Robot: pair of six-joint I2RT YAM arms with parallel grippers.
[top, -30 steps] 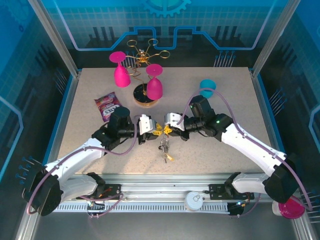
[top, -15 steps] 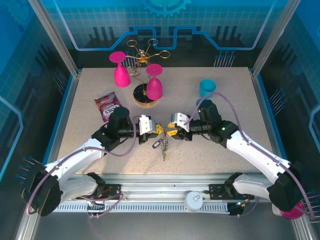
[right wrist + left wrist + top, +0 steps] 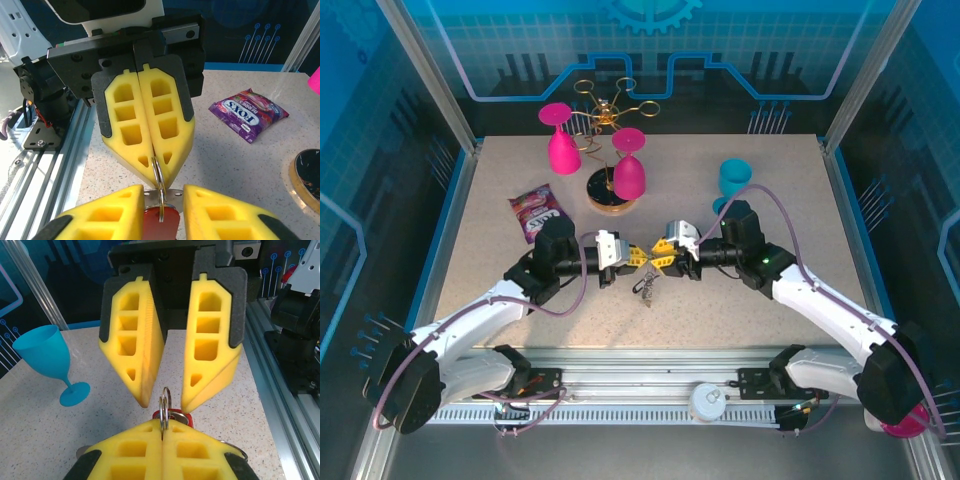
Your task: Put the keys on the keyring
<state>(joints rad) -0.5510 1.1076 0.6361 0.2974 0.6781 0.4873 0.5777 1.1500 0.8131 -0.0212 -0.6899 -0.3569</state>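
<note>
While the left gripper [image 3: 638, 257] is clenched on the keyring [image 3: 164, 400], the right gripper [image 3: 660, 260] is released, jaws parted either side of a red tag [image 3: 160, 220]. Keys [image 3: 645, 287] hang beneath, nearward of the rack [image 3: 603, 108].
</note>
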